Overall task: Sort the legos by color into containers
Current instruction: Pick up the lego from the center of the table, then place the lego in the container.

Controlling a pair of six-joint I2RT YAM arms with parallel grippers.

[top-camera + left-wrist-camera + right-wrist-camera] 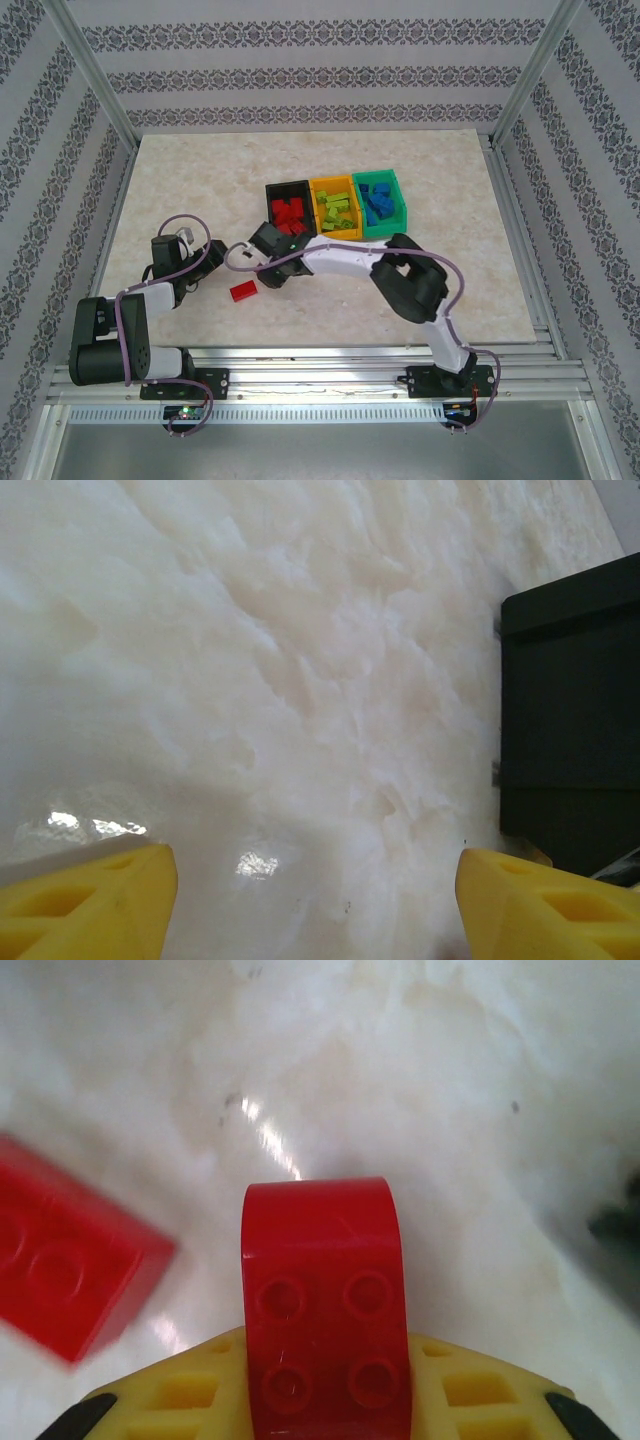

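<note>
Red brick (325, 1300): clamped in my right gripper (325, 1385), before black bin (287, 185) | second red brick (243, 291): loose, nearer-left of it.

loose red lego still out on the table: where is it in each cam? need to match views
Top external: loose red lego on the marble table, near-left of the black bin.
Right wrist: the lego lies flat at the left edge, beside the held red brick.
Left wrist: bare marble, black body of my right gripper at right.
Shared landmark: the marble table.
</note>
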